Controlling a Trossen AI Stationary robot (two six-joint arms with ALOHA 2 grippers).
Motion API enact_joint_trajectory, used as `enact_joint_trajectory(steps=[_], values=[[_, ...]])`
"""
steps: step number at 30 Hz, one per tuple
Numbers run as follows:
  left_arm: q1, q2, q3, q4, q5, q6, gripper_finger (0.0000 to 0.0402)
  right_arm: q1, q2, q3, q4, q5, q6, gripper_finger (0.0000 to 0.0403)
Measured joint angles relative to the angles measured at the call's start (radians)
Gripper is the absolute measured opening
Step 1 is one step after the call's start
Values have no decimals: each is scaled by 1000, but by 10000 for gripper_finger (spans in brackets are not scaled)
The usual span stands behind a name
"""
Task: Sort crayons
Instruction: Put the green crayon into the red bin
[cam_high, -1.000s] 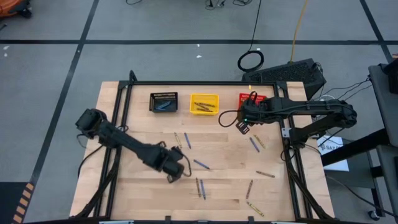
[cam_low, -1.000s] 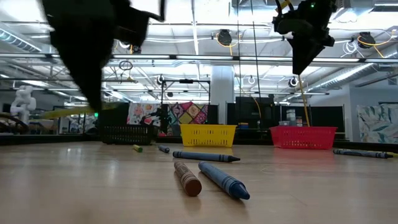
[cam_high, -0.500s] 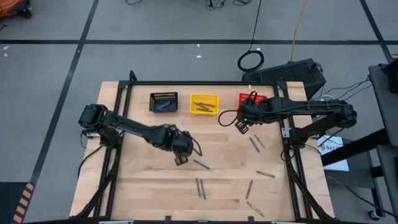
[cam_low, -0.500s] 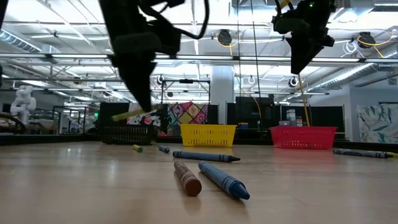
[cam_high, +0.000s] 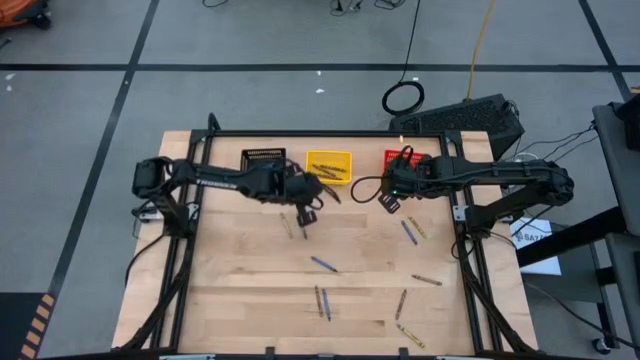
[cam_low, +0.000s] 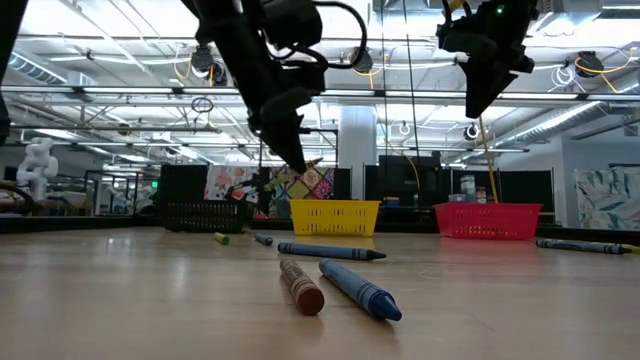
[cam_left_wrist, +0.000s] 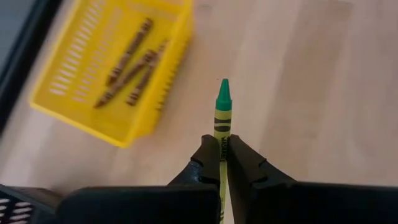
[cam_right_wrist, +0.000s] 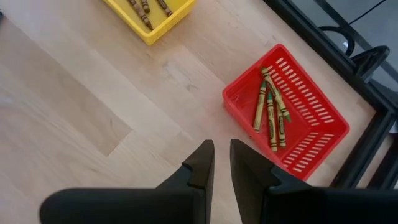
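High view frames are laid out around the yellow bin (cam_high: 328, 166), which is set at the far edge of the worktop (cam_high: 230, 290) between a black bin (cam_high: 264, 163) on its left and a red bin (cam_high: 403, 160) on its right. The left hand (cam_high: 305, 211) is seen just in front of the yellow bin, toward its left corner, raised above the wood. It is clamped on a green-tipped crayon (cam_left_wrist: 222, 118), whose point is shown projecting past the fingertips in the left wrist view, with the yellow bin (cam_left_wrist: 112, 68) lying just beside it. Brown crayons (cam_left_wrist: 127, 62) are seen inside that bin. Loose crayons (cam_high: 322, 264) are scattered over the worktop in front of the yellow bin, most of them nearer the front edge; a brown one (cam_low: 300, 286) and a blue one (cam_low: 360, 289) are seen side by side closest to the low camera. To the right of the yellow bin, the right hand (cam_high: 388, 205) is held above the worktop, just in front of the red bin. Its fingers (cam_right_wrist: 198, 163) are parted by a narrow gap and nothing is held between them. Several yellow-olive crayons (cam_right_wrist: 270, 115) are seen lying in the red bin (cam_right_wrist: 311, 146).
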Motion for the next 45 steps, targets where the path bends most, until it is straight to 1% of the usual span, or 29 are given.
enact_joint_trajectory(steps=[4,7,10,14,20,22,25,26,31,36,40,42,45], values=[[58,0,0,5,5,12,2,0,0,0,0,1,-20,41],[92,0,0,8,35,36,2,0,0,0,0,1,-46,41],[110,0,0,24,49,39,2,0,0,0,0,2,-66,41],[121,0,0,64,56,113,2,0,0,0,0,1,-70,41],[141,0,1,165,146,199,2,0,0,0,9,5,-117,41],[147,0,1,205,171,225,2,0,0,0,23,52,-132,41],[152,0,1,243,188,260,2,-1,0,0,47,184,-122,41],[152,0,1,249,189,278,2,-4,0,0,49,210,-107,41],[151,0,1,297,194,323,2,-13,0,0,49,233,-34,41],[151,0,1,356,284,323,2,18,0,-8,87,228,14,41],[140,0,1,391,340,320,2,73,0,-40,165,148,6,41],[130,0,1,407,344,315,2,103,0,-63,231,117,-39,41],[113,0,1,431,365,315,2,144,1,-88,334,39,-112,41]])
